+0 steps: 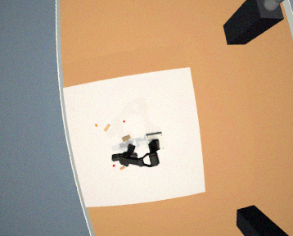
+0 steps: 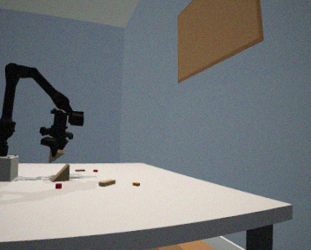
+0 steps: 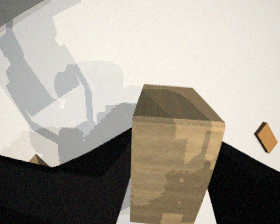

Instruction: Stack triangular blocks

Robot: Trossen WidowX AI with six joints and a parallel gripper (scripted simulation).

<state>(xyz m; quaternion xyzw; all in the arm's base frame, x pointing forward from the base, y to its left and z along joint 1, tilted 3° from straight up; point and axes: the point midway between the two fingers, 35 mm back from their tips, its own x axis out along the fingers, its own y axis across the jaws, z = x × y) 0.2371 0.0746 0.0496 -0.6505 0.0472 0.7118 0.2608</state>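
My gripper is shut on a tan triangular block. It holds the block tilted in the air, one narrow edge pointing down, above and slightly left of the other block in the exterior view. The other triangular block rests on the table, its slope rising to the right in the exterior view. A gap shows between the two blocks. In the wrist view a small tan corner peeks over the left finger. The held block is hidden under the arm in the top view.
Near the blocks lie a red cube, a tan slab and an orange piece. Behind are another red cube and a small slab.
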